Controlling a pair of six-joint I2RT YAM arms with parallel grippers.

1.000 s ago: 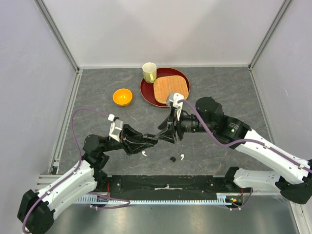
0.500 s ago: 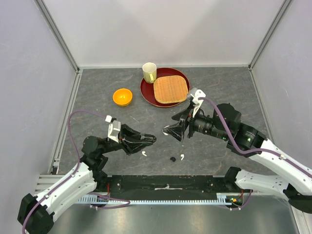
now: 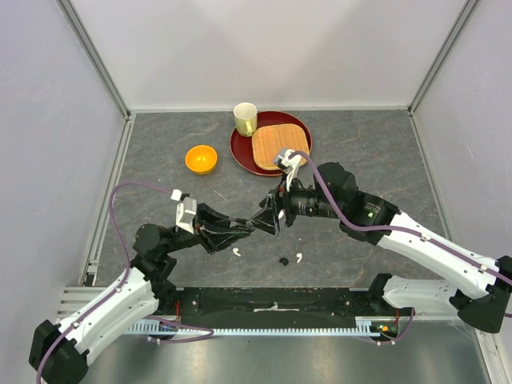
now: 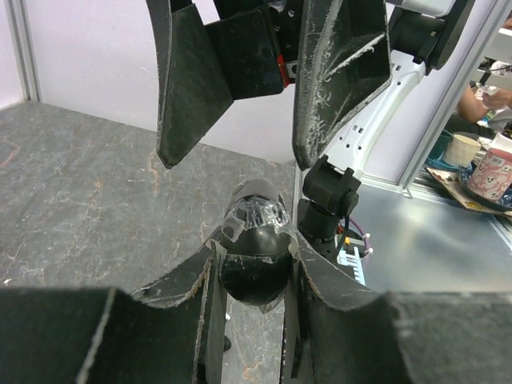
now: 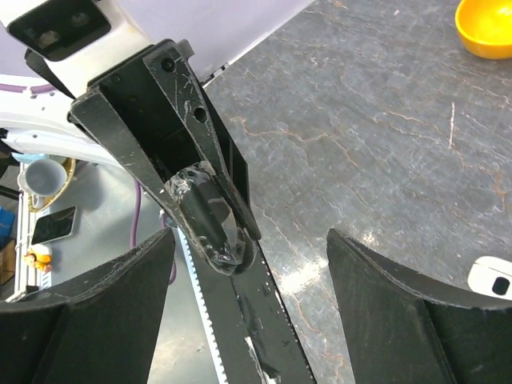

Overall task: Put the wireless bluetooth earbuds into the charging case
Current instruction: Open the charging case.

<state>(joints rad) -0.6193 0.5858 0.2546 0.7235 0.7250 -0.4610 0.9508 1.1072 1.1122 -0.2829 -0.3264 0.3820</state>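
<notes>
Closest to my bases, on the dark desk (image 3: 376,144), lie three of the buds. A white earbud (image 3: 238,252) sits just below my left tool (image 3: 251,227), and a black earbud (image 3: 283,261) and a second white earbud (image 3: 298,257) lie side by side further right. A fourth I cannot find. None is in its case yet.

Above them, my left tool is closed narrow on a glossy black oval, which I take for the charging case (image 4: 256,248). The case is lifted off the desk. Its long axis runs out along my fingers, and its free rounded end points toward my other arm.

My right tool (image 5: 250,238) meets it head-on with the jaws spread wide and nothing gripped in them. One finger stands to each side of the case's line. From the wrist views the tips look just past the case's free end, not touching. I judge the next move depends on this line-up: the case lies in line with the right tool, end first. The right tool would probably work the lid, since the loose buds lie below and nearer my bases.

Farther off stand the orange bowl (image 3: 201,158), the red plate (image 3: 240,148) with its woven mat (image 3: 276,142), and a cup (image 3: 246,118).
</notes>
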